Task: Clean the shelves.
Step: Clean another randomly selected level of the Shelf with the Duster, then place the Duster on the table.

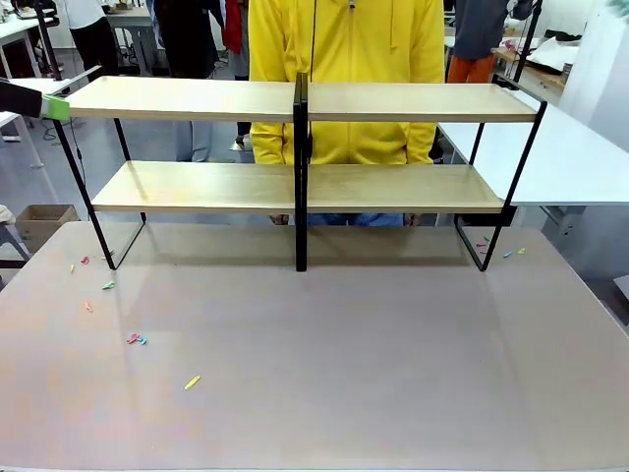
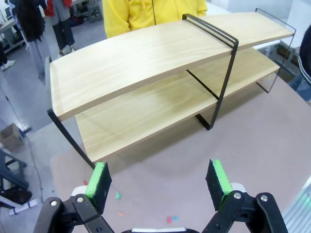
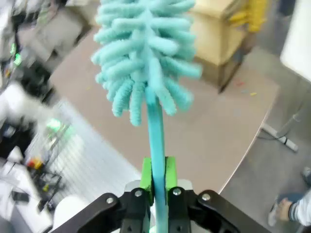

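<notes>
Duster clamped in the right fingers [image 3: 156,187], shelves [image 1: 300,98] not yet reached.
The teal duster [image 3: 146,53] runs straight out beyond its fingers; the left fingers [image 2: 160,187], spread wide and empty, face the shelves' long boards just ahead.

My grey-brown tabletop [image 1: 344,374] carries the two-tier light-wood shelves [image 1: 305,187] on black metal legs; small coloured scraps [image 1: 136,339] lie scattered near both shelf ends.
</notes>
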Tool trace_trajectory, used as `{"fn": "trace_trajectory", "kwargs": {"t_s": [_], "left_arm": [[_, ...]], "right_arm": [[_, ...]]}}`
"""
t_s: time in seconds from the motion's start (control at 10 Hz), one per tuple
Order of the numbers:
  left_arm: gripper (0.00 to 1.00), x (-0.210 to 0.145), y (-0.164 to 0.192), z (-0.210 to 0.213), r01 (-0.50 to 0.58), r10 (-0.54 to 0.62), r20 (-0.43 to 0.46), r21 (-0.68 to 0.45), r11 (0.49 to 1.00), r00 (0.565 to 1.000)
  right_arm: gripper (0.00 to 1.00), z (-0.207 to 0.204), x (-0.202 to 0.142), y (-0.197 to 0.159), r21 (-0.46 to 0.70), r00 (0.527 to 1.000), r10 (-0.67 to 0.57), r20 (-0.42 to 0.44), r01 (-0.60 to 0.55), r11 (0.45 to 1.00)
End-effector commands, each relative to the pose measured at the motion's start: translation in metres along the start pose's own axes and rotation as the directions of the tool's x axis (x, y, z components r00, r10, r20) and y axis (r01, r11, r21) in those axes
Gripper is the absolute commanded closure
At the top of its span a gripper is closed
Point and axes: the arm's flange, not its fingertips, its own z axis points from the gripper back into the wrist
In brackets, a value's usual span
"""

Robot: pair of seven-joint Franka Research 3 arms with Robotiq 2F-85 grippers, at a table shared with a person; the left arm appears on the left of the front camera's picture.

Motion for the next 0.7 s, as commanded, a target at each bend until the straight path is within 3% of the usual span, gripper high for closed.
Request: {"fn": "trace_trajectory", "kwargs": {"t_s": [0.0,0.1,0.6], "left_arm": [[0.0,0.001,0.003,0.001,0.019,-0.019,-0.001,0.001,1.0,1.0],[0.0,0.001,0.003,0.001,0.019,-0.019,-0.001,0.001,1.0,1.0],[0.0,0.001,0.003,0.001,0.019,-0.019,-0.001,0.001,1.0,1.0]], "right_arm": [[0.88,-0.045,-0.008,-0.01,-0.16,0.974,-0.056,0.219,0.092,0.983],[0.88,0.0,0.0,0.0,0.0,1.0,0.0,0.0,0.0,1.0],[0.88,0.0,0.0,0.0,0.0,1.0,0.0,0.0,0.0,1.0]]}}
